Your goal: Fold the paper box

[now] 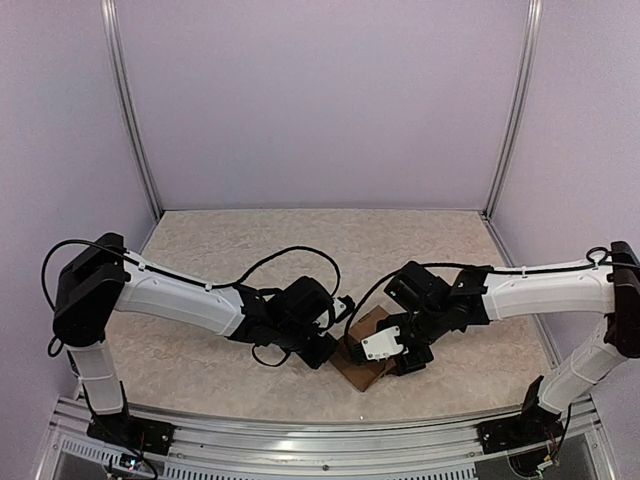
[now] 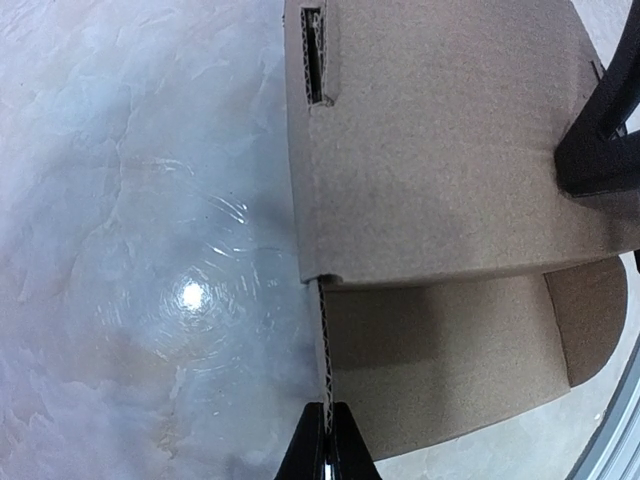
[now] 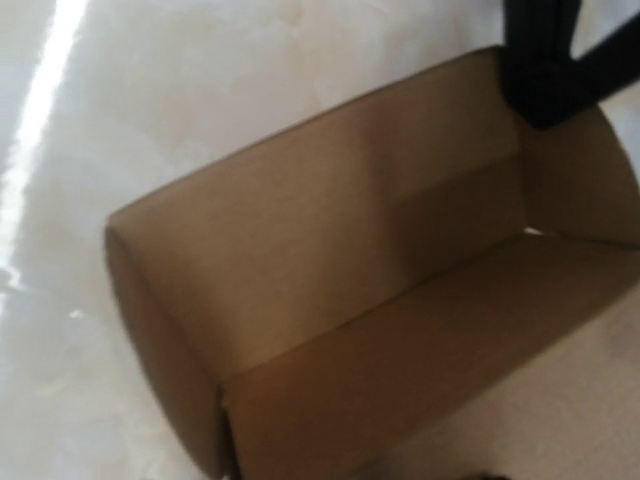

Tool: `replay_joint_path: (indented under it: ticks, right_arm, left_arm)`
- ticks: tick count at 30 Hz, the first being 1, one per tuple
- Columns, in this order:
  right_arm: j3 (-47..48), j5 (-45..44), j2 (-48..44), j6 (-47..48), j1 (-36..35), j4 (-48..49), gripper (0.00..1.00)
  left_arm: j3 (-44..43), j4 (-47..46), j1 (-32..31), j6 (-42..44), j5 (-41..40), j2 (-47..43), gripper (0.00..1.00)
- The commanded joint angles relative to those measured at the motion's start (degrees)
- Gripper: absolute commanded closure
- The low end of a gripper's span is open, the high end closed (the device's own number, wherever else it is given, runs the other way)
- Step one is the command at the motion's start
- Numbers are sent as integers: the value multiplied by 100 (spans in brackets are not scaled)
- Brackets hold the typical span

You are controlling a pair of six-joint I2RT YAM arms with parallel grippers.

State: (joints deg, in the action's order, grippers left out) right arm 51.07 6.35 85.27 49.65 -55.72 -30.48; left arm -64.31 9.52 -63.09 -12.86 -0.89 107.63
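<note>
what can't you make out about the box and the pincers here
- Top view: the paper box is mostly covered by the left pincer and right pincer; its fold state is hidden.
- Left wrist view: the box is cut off by the top and right edges.
- Right wrist view: blurred; the right pincer's jaws are not shown.

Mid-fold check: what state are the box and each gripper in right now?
paper box: partly folded, walls raised, top open, rounded flap not tucked.
left gripper: shut on the edge of a box wall.
right gripper: over the box, one finger against a panel; part open.
</note>
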Motion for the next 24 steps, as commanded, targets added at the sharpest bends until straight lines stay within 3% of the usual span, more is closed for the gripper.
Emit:
replay_joint_path:
  ticks: [1,11,24]
  right_arm:
    - [-79,559,165,236,-88,-688,31]
    - [-479,-193,152,-416,-96,411,45]
    - [-598,-241,77,-351,-90,504,44]
  left_arm:
    - [-11,-384,-59,78,169,-263,98]
    - [-11,-353,-73,-6,202,-352,98]
    - [-76,-303,-73,-10,238,-326,98]
